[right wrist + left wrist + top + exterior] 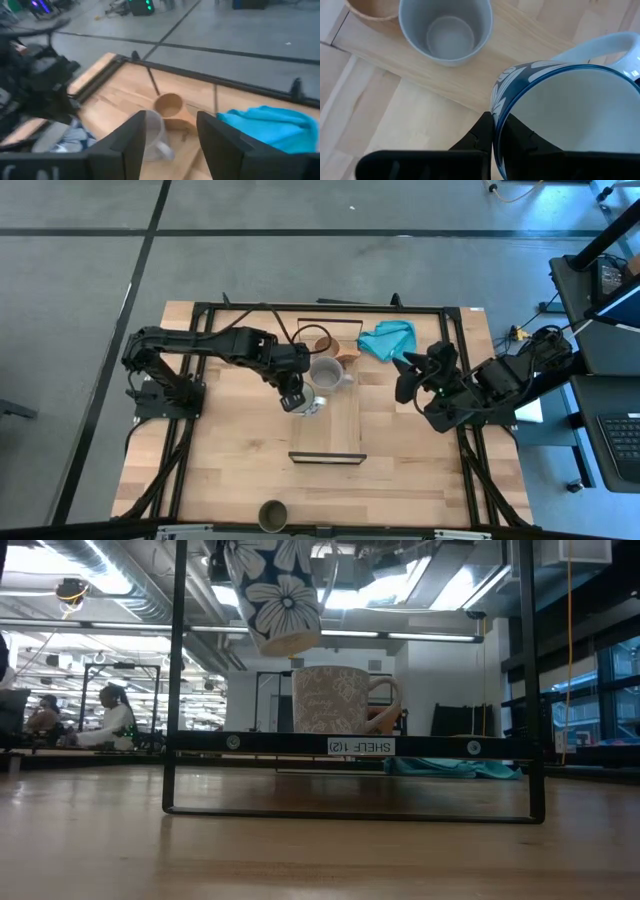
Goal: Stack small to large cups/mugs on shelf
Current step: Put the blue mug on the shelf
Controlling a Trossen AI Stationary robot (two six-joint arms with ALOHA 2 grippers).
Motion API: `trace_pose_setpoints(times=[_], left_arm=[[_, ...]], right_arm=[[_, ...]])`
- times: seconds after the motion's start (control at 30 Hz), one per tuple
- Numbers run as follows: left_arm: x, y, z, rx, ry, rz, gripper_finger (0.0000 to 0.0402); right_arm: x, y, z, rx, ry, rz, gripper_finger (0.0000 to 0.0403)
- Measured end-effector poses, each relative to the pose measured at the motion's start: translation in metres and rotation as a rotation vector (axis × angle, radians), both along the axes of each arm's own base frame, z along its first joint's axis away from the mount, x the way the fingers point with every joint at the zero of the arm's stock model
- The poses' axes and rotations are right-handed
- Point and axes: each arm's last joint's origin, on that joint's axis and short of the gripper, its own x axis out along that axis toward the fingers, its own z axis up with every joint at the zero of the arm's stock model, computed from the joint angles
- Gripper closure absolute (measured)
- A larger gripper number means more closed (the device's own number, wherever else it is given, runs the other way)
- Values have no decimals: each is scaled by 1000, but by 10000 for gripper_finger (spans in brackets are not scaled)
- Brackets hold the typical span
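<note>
My left gripper (297,398) is shut on the blue-flowered mug with a white inside (310,406), held in the air over the shelf's (340,430) left edge; the low view shows this mug (283,595) high above the board. A grey mug (328,373) stands on the shelf, and the tan wooden cup with handle (326,343) stands behind it at the far end. The dark olive cup (272,515) rests on the table by the near edge. My right gripper (408,377) hovers open to the right of the shelf. My left gripper holds the flowered mug by its rim (498,107), on the side away from the handle (600,47). One finger (481,134) is outside the wall and one (522,140) inside. The fingers come from above, pointing down. The mug hangs lifted clear, nearly upright.
A teal cloth (388,338) lies on the table right of the shelf's far end. The shelf's black brackets (350,812) stand at both short ends. Bare wood lies on the table's near half, left and right of the shelf. People sit in the room beyond.
</note>
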Motion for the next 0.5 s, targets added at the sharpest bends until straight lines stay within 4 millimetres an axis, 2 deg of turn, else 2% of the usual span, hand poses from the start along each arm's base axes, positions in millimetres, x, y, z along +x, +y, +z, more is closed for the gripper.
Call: trace_pose_setpoints(times=[0.13,0.3,0.43,0.5], left_arm=[[0,0,0,17,3,-46,388],[0,-3,0,25,4,-117,388],[1,-9,1,42,-15,-176,388],[3,-10,2,46,-45,-187,388]], right_arm=[[9,9,7,-12,-37,91,226],[25,24,29,-35,-157,265,226],[35,37,47,-50,-247,511,226],[37,43,49,-80,-253,622,226]])
